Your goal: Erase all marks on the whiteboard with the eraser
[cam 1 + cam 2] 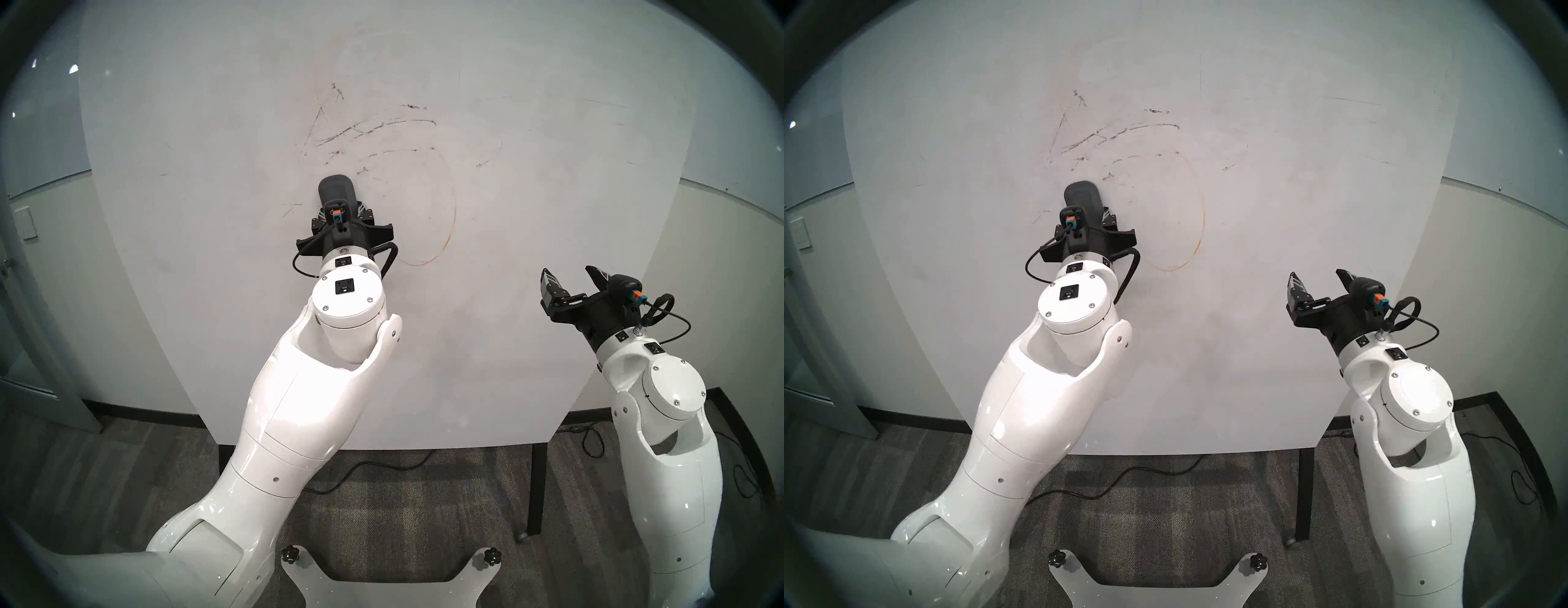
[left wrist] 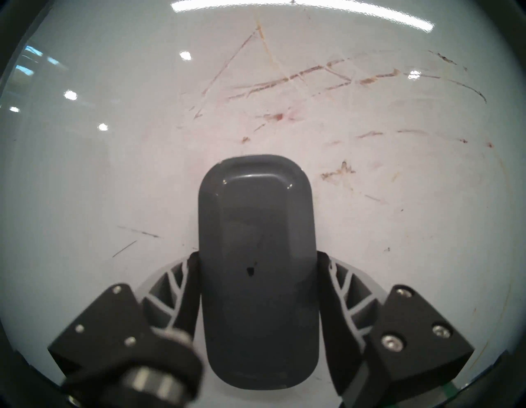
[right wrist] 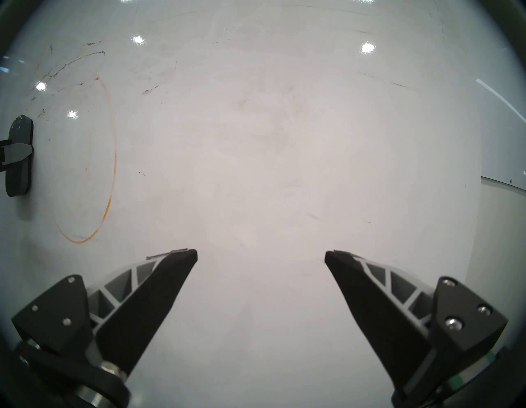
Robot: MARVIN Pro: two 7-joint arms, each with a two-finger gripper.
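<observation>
The whiteboard fills the head views, standing upright on thin black legs. My left gripper is shut on the dark grey eraser, which lies flat against the board. In the left wrist view the eraser sits between both fingers. Scratchy black-grey marks lie just above the eraser; the same marks show in the left wrist view. An orange arc curves to the eraser's right, and this orange arc shows in the right wrist view too. My right gripper stands open and empty, low on the right; its fingertips are wide apart.
A black board leg stands on the grey carpet, with a black cable trailing under the board. Pale walls flank the board; a light switch is on the left wall. The robot's white base is at the bottom.
</observation>
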